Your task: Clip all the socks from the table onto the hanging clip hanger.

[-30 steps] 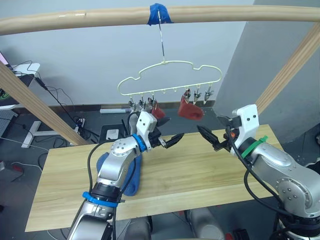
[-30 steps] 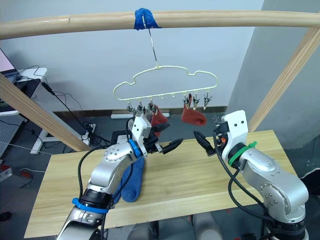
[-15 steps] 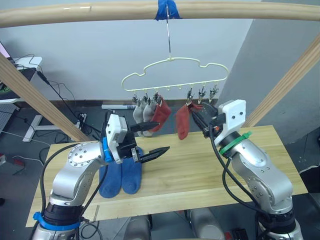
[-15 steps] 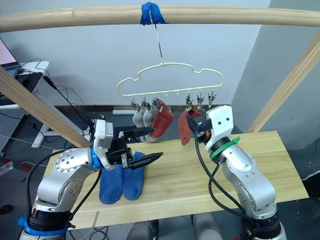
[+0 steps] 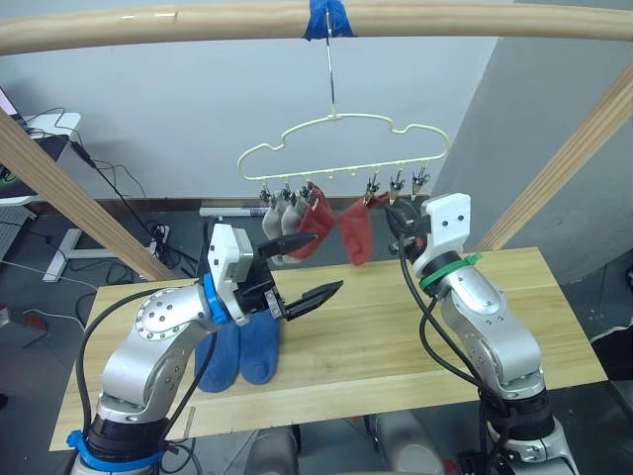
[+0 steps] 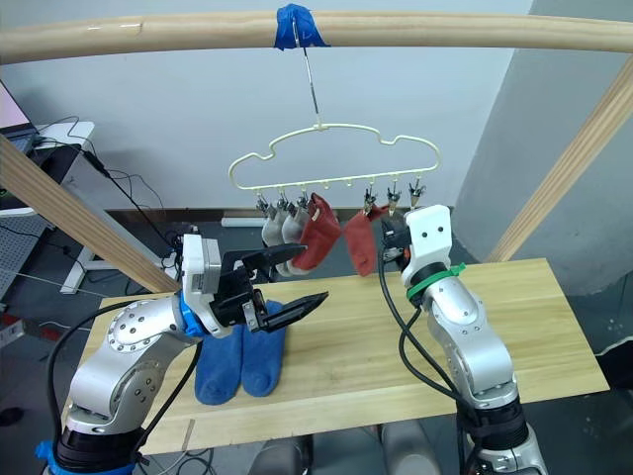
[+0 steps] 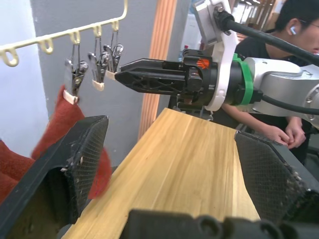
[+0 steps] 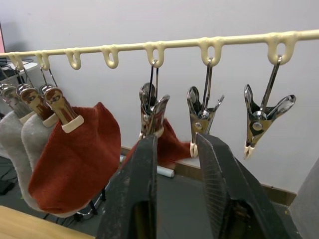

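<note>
1. While the cream-yellow clip hanger (image 5: pixel 341 148) hangs by its hook from a round wooden rail (image 5: pixel 198 25) marked with blue tape (image 5: pixel 328 18), four socks already hang from its row of clips.
2. Two light grey socks (image 5: pixel 280 220) hang from the clips at the hanger's left end, with a red sock (image 5: pixel 318 218) just beside them.
3. A second red sock (image 5: pixel 355 233) hangs from a clip nearer the hanger's right end.
4. Two blue socks (image 5: pixel 240 346) lie side by side on the light-wood table (image 5: pixel 376 336), below the hanger's left end.
5. The left gripper (image 5: pixel 303 269) is raised above the blue socks, its fingers spread wide and grasping nothing.
6. The right gripper (image 8: pixel 175 169) is just below the clips at the hanger's right end, fingers slightly parted and empty, close to the clip (image 8: pixel 153 112) holding the second red sock.
7. A person (image 7: pixel 279 64) sits beyond the table.
</note>
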